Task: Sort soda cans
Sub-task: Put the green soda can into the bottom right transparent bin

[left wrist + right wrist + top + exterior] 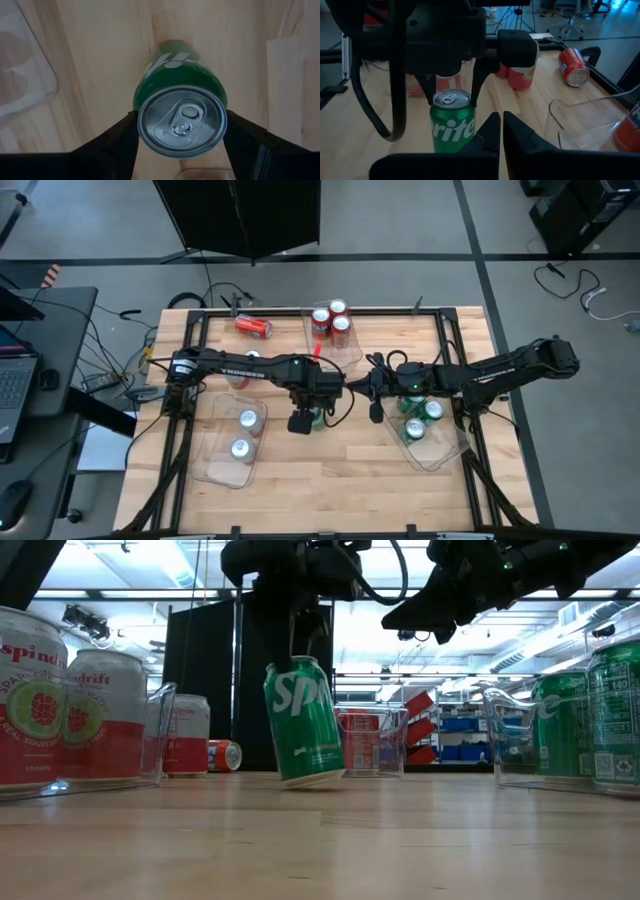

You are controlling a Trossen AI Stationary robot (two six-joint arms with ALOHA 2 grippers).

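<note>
In the middle of the worktop [330, 480], my left gripper [312, 416] holds a green can [305, 722] near its silver top. My two fingers [120, 137] press on its two sides. The can leans a bit, and only one edge of its bottom touches the wood.

My right gripper [501, 131] hangs just beside it, high above the wood. Its fingers are shut tight, with nothing in them.

Three more green cans [418, 416] stand in a clear bin [440, 452] on my right. Two white cans [245, 433] stand in a clear bin [215, 468] on my left. Three red cans [331, 320] stand in a clear bin [352, 350] at the far side. One more red can [253, 327] lies on its side near the far edge, apart from all the bins.
</note>
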